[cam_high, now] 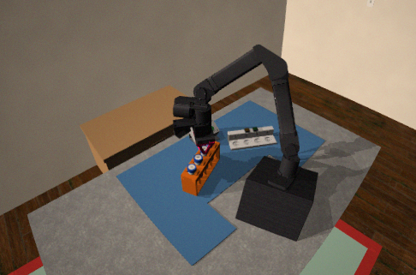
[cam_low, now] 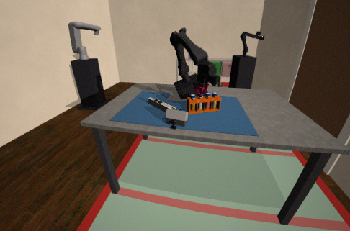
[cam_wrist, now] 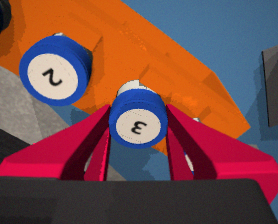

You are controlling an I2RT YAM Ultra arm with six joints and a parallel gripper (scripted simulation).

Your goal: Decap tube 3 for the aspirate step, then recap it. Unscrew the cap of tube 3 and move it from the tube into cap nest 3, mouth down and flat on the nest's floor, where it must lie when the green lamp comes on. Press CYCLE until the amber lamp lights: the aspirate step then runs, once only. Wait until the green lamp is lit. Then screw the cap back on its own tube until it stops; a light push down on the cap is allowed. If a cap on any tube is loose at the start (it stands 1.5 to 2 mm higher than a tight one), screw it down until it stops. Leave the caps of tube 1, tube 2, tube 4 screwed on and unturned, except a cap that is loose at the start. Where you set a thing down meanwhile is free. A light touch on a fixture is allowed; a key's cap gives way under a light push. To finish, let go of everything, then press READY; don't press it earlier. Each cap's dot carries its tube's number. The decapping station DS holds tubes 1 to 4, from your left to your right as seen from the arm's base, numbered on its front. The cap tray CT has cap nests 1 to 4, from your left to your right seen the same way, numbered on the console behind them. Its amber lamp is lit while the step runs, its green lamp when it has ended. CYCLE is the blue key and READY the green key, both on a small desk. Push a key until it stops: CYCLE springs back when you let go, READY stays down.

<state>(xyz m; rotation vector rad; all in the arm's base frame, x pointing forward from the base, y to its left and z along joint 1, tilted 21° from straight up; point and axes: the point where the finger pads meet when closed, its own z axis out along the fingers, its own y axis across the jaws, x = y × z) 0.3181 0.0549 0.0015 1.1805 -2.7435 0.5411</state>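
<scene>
Cap 3 (cam_wrist: 137,122) sits squarely between my red fingers, jaws clamped on its blue rim from both sides; my gripper (cam_high: 205,149) comes down on it from above. The cap is on tube 3 in the orange decapping station (cam_low: 204,111); a sliver of white tube neck shows beneath it. Tube axis is tilted to my line of sight, but the coming twist turns about that axis. Cap 2 (cam_wrist: 55,70) stands just beside, apart from my finger.

Station rests on a blue mat (cam_high: 171,206) on the grey table (cam_low: 288,130). Cap tray (cam_high: 252,139) lies near, beyond the station. Wood floor and plain walls surround us; two other arms stand well off.
</scene>
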